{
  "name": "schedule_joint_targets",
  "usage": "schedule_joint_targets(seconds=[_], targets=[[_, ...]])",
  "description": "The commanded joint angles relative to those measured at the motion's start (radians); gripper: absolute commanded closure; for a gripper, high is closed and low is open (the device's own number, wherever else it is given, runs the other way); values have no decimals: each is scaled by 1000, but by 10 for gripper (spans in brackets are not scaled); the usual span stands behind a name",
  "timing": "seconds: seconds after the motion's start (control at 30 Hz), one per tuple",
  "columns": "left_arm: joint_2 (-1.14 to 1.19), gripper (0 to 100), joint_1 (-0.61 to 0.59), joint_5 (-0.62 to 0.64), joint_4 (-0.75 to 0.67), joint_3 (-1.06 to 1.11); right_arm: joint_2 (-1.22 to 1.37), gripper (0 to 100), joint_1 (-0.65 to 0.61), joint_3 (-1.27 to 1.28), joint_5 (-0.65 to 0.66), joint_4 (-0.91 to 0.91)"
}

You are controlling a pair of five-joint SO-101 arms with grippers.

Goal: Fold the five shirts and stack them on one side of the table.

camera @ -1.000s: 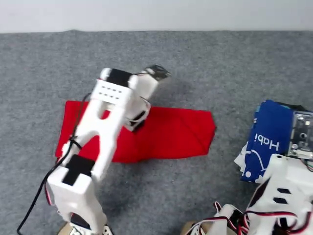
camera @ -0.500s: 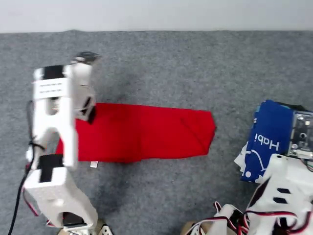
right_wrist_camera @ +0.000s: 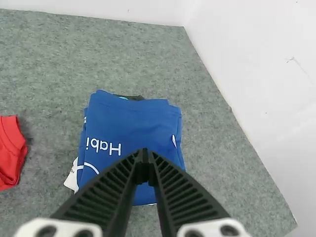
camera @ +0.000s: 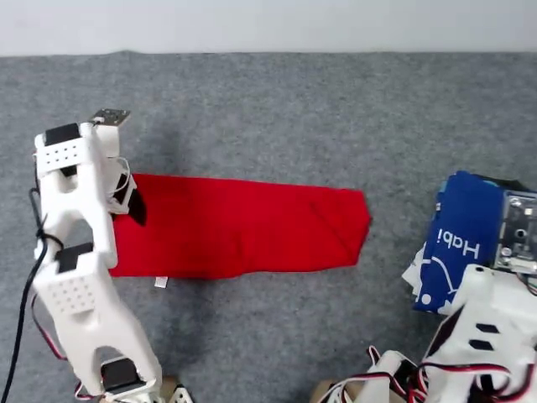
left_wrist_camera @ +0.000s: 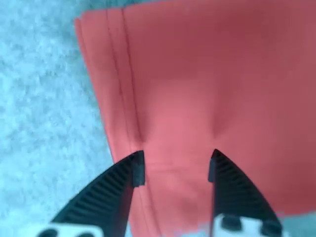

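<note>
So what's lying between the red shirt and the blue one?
Nothing, just bare grey mat between the red shirt and the blue shirt, as the high view shows.

Grey felt-like mat [camera: 277, 109] covering the table from near edge to far edge. A plain white wall [camera: 268, 25] runs along its far side. A second white wall [right_wrist_camera: 256, 64] borders the right side, meeting the first at the far right corner. Lighting even.

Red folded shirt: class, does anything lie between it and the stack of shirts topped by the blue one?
Nothing visible does. Only bare grey carpet separates the red folded shirt from the blue-topped stack of folded shirts.
</note>
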Motion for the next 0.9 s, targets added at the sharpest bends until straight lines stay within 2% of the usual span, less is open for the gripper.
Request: schedule_joint_targets(seconds=[0.0,0.2,0.3,0.4,0.53,0.77,0.87], targets=[[83,782,-5,3,17,-128,-1,984,10,5,12,41],[328,807,2,8,114,-269,-1,984,10,5,14,41],[387,889,-8,8,140,-358,-1,984,10,5,29,41],[381,993,-8,-8,140,-360,-1,986,10,5,72,41],[377,996,-23,-57,140,-360,-1,987,10,5,80,41],[310,996,-192,-66,140,-441,-1,987,10,5,81,39],[284,996,-233,-130,140,-458,1,987,10,5,81,39]])
